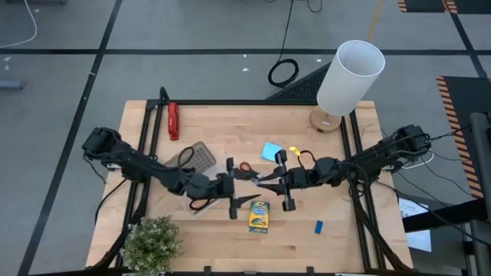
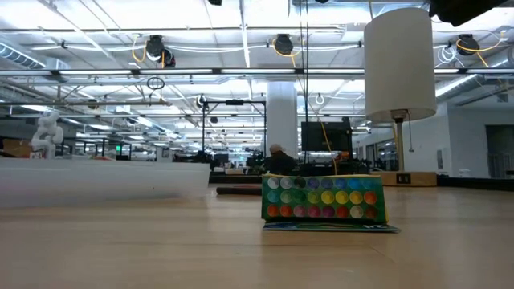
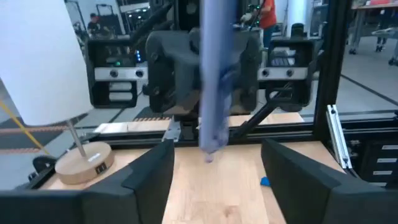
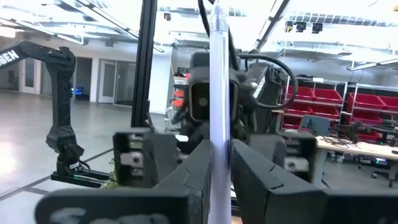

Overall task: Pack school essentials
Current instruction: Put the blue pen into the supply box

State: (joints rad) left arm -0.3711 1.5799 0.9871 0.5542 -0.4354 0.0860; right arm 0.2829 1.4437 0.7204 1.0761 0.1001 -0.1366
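Two grippers meet near the middle of the high view, above the table (image 1: 322, 245): the left gripper (image 1: 232, 186) coming in from the left, the right gripper (image 1: 282, 182) from the right, facing each other with a blue pen (image 4: 219, 124) between them. This looks like a handover in the air. To do it well, the receiving fingers should close squarely on the pen's barrel, clear of the other gripper's fingertips, before the giver lets go, and both arms should hold steady so the pen does not tilt or slip.

Largest first, the crayon box (image 1: 259, 216) lies flat just below the grippers, centre of the high view. The notepad (image 1: 270, 151) sits just above and right of centre. The eraser (image 1: 318, 226) lies lower right of the box.

Jaws: the right pair is pinched tight on the pen, which stands upright between them. The left pair is spread wide, with the pen (image 3: 214, 81) hanging between them and touching neither.
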